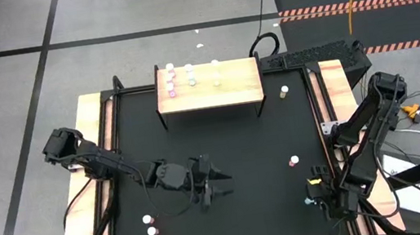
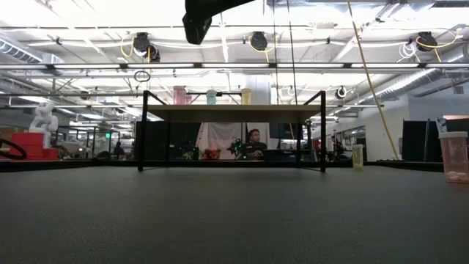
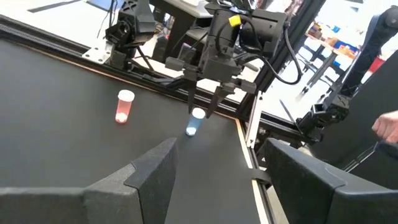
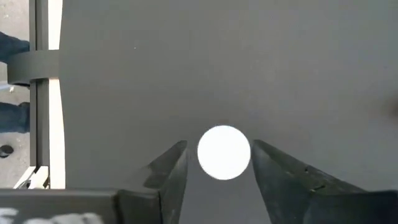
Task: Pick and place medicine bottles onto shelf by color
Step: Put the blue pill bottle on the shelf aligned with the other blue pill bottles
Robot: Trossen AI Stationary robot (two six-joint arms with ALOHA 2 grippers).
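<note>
The shelf [image 1: 209,93] stands at the table's far side on black legs, with three bottles [image 1: 190,75] upright on its left part and middle. My right gripper [image 3: 201,113] points down near the table's right near corner. Its open fingers stand on either side of the white cap [image 4: 224,152] of a pale blue bottle [image 3: 192,127] that stands on the mat. A pink bottle [image 3: 124,106] stands a little beyond it. My left gripper [image 1: 221,183] hovers open over the middle of the mat, level and pointing at the right arm, with nothing between its fingers. My right gripper comes at the blue bottle from above, one finger [image 4: 171,171] on each side of the cap. A strip of mat shows between the cap and that finger. Whether the other finger [image 4: 277,171] touches the cap I cannot tell. The bottle stands upright on the mat.
Two pink bottles [image 1: 151,225] stand near the table's left near corner. A yellowish bottle [image 1: 284,91] stands right of the shelf. Wooden strips [image 1: 90,175] border the black mat on both sides.
</note>
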